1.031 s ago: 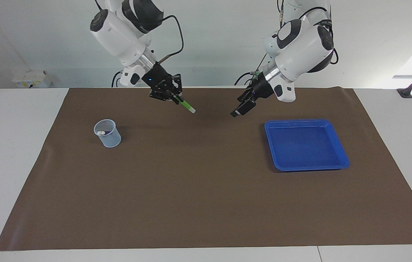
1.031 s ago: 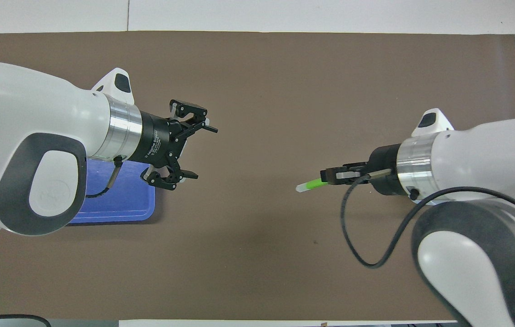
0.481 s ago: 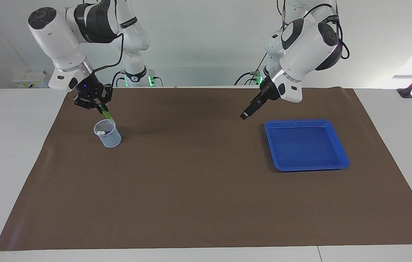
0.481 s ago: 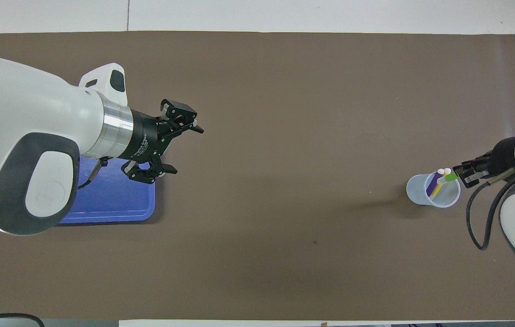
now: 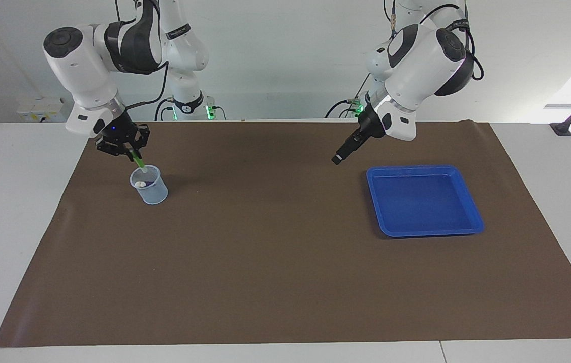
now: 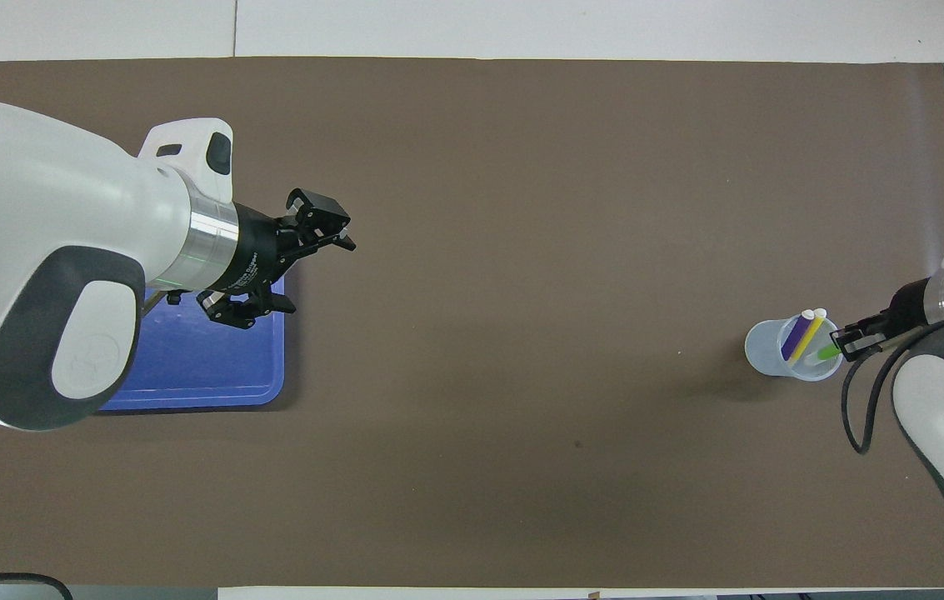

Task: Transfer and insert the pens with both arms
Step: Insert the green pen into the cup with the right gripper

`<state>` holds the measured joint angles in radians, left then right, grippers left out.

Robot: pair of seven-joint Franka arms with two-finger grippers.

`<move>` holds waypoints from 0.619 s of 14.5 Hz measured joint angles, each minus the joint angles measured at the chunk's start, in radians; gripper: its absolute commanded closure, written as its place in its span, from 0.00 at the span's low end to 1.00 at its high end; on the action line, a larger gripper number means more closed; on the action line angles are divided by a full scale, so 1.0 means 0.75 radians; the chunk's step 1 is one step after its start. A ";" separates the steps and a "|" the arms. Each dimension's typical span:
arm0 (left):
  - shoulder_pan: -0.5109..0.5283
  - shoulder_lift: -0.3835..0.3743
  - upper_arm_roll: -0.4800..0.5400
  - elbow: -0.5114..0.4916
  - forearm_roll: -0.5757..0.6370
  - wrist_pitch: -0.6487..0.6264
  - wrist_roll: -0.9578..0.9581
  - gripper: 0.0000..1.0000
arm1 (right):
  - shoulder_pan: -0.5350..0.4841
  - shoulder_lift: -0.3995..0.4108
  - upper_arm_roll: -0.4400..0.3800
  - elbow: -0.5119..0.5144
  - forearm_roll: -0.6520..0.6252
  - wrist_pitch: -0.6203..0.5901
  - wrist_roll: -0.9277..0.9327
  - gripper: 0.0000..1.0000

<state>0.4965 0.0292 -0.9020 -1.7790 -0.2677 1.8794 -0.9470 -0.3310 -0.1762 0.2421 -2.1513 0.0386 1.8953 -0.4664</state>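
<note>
Directly under the right gripper a clear plastic cup is seen standing upright on the brown mat, toward the right arm's end of the table. The green pen is clamped between this gripper's fingers and is tilted down, its lower end passing just inside the cup's rim on the side nearer the robots. Inside the cup the purple pen and the yellow pen are leaned side by side, their pale ends resting against the rim. The cup is set close to the mat's edge at that end, so little mat is left past it, while a wide bare stretch of mat is left between the cup and the blue tray.

Toward the left arm's end, the left gripper is held in the air near the corner of the blue tray farthest from the robots and nearest the middle of the table. Its fingers are spread wide with nothing between them. The tray lies flat on the mat with a raised rim all round. Bare mat is seen on every side of the tray, and a broad band of it runs along the edge farthest from the robots.
</note>
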 measured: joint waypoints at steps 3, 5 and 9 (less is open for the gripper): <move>-0.244 0.000 0.309 0.073 0.188 -0.162 0.208 0.00 | 0.000 0.025 0.009 -0.035 0.000 0.065 0.045 0.84; -0.389 0.000 0.485 0.128 0.305 -0.266 0.384 0.00 | 0.001 0.048 0.010 -0.046 0.000 0.117 0.048 0.52; -0.632 -0.003 0.862 0.305 0.350 -0.530 0.834 0.00 | 0.001 0.057 0.010 -0.030 0.000 0.124 0.048 0.00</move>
<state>0.0228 0.0266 -0.2557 -1.5504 -0.0052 1.4822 -0.3217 -0.3302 -0.1334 0.2499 -2.1737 0.0386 1.9885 -0.4301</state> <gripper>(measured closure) 0.000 0.643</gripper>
